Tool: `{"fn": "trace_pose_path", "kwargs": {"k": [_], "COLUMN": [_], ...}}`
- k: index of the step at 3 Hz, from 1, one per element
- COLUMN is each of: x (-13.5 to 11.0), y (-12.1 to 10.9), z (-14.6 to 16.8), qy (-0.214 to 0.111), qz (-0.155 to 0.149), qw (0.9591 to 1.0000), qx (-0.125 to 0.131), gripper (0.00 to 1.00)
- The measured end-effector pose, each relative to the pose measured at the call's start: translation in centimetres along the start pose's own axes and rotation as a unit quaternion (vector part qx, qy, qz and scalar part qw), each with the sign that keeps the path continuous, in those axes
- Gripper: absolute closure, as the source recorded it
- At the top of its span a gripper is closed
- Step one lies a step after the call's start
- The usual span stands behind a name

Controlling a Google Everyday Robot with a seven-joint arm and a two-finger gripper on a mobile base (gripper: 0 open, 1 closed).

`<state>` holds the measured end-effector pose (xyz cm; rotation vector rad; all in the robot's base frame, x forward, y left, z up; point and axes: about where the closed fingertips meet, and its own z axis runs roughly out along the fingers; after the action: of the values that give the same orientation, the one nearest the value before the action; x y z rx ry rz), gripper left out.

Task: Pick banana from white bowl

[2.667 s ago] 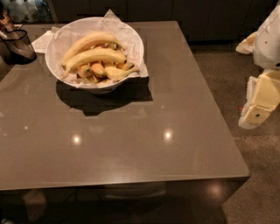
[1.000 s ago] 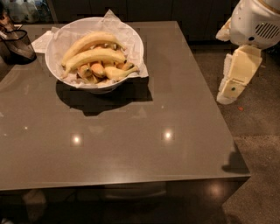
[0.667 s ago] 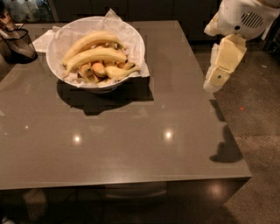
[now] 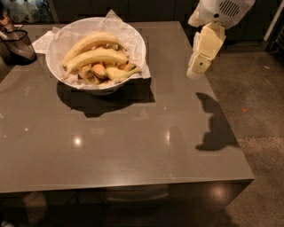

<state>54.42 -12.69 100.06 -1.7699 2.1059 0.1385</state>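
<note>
A long, curved, pale-yellow banana lies across the white bowl, next to a second long banana and above several short orange-yellow ones. The bowl is lined with crinkled white paper and stands at the table's far left. My gripper hangs from the white arm over the table's right edge, well to the right of the bowl and clear of it.
A dark see-through container stands at the far left edge, beside the bowl. The grey table ends just right of the gripper, with bare floor beyond. The arm's shadow falls on the table's right side.
My arm has moved left and up from beyond the table's right side to over its right edge, closer to the bowl. The bowl and bananas have not moved.
</note>
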Motion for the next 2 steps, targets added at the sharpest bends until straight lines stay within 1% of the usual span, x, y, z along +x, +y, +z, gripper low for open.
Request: {"fn": "trace_pose_path", "kwargs": {"k": [1, 2], "x": [-0.1, -3.1], "y": [-0.4, -1.0], "z": [0.1, 0.8], "qy": [-0.018, -0.035], "qz": [-0.003, -0.040], "qw": [0.9998, 0.9986], "qx": [0.004, -0.006], "gripper": [0.00, 0.00]}}
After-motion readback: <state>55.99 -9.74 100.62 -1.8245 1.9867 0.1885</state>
